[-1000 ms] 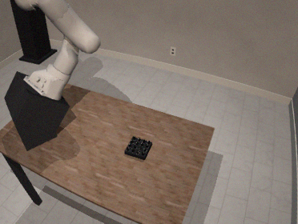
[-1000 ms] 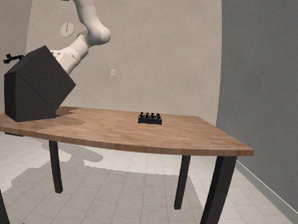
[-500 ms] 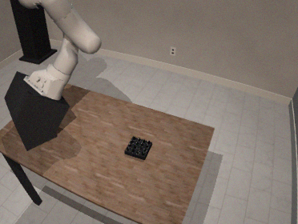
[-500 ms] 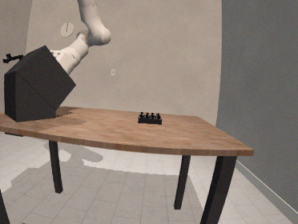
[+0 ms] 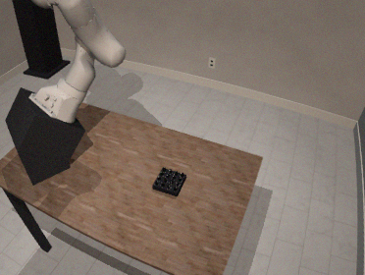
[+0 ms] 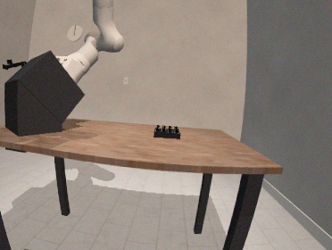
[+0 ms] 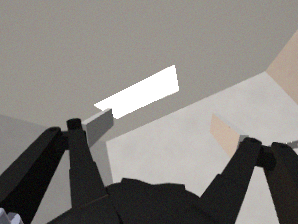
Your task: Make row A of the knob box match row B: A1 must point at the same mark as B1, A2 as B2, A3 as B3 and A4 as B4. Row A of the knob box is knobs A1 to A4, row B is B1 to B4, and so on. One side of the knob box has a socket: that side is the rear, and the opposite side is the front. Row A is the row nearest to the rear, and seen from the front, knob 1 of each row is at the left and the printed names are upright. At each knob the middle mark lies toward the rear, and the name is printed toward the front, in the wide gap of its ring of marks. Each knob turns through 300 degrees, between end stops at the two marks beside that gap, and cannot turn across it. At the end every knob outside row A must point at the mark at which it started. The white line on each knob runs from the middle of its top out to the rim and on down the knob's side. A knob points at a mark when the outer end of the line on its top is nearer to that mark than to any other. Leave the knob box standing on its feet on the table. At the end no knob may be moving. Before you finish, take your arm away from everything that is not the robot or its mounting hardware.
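In the top view, the knob box (image 5: 169, 182) (image 6: 167, 133) is set on the worktop (image 5: 118, 162) (image 6: 134, 143), well apart from the arm (image 5: 80, 69) (image 6: 103, 31), perhaps so that its knobs can be reached from above. It is seen as a black, squarish block; line directions cannot be read.

In the exterior view, it is shown low and upright, knobs uppermost.

In the wrist view, the claw (image 7: 160, 119) is spread, nothing pinched, presumably because no knob is yet being approached.

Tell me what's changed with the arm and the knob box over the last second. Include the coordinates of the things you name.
The upper part of the arm (image 5: 98, 41) (image 6: 105, 27) has swung slightly right in the exterior view. The knob box (image 5: 169, 183) (image 6: 167, 134) stayed put. The gripper (image 7: 160, 119) is open and empty now.
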Robot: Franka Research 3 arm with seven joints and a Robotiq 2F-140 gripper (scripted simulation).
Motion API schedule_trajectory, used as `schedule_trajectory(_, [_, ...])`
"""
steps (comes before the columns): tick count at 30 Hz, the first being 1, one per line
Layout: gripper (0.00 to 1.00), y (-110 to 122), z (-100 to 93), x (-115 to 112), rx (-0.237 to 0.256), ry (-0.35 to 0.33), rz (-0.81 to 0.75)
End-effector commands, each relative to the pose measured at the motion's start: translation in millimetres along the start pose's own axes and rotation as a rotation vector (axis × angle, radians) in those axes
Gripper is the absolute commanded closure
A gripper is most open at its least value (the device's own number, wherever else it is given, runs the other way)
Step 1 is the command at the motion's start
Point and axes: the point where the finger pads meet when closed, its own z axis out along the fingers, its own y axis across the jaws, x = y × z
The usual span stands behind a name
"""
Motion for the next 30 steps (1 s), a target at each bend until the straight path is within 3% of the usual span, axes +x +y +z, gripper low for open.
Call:
schedule_trajectory(1, [0.0,-26,5.9,-15,-0.027,0.154,-0.004])
schedule_trajectory(4, [0.0,-38,5.6,-42,-0.073,0.142,-0.028])
schedule_trajectory(6, [0.0,-38,5.6,-42,-0.073,0.142,-0.028])
schedule_trajectory(7, [0.0,-45,3.9,-70,-0.114,0.114,-0.05])
schedule_trajectory(10, [0.0,-48,1.2,-95,-0.146,0.082,-0.069])
schedule_trajectory(17, [0.0,-57,-16.6,-192,-0.233,-0.07,-0.145])
schedule_trajectory(21, [0.0,-60,-29.0,-237,-0.258,-0.15,-0.182])
schedule_trajectory(23, [0.0,-60,-29.0,-237,-0.258,-0.15,-0.182])
schedule_trajectory(25, [0.0,-63,-39.9,-269,-0.271,-0.211,-0.211])
schedule_trajectory(30, [0.0,-66,-55.5,-310,-0.282,-0.289,-0.248])
